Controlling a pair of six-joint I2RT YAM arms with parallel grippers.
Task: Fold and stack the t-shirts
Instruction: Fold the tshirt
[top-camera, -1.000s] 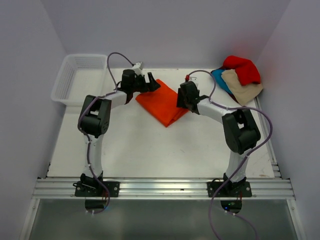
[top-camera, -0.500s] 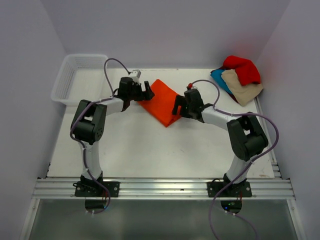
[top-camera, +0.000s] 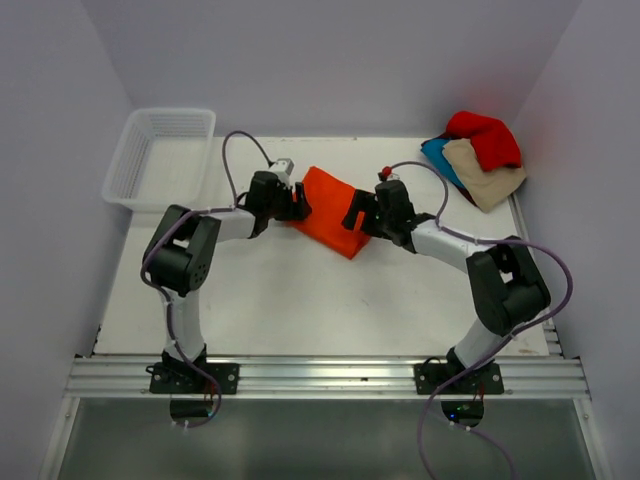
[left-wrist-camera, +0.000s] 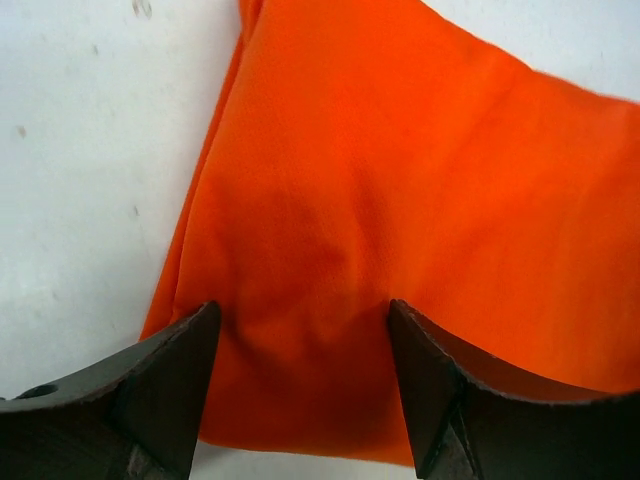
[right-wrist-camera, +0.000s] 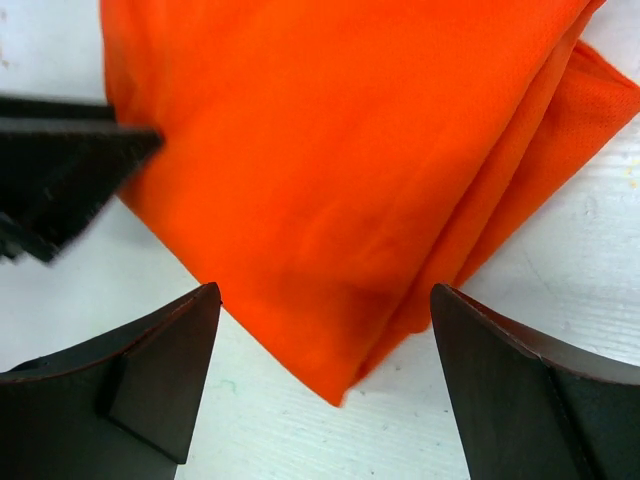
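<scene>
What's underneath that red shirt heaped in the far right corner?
A beige shirt and a teal-blue shirt stick out from beneath the red shirt. How far they run under it, and whether anything else lies there, is covered.

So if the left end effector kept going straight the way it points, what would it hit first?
Most likely the orange t-shirt: the partly open left end effector points right at its folded edge. How near it is, I cannot tell.
</scene>
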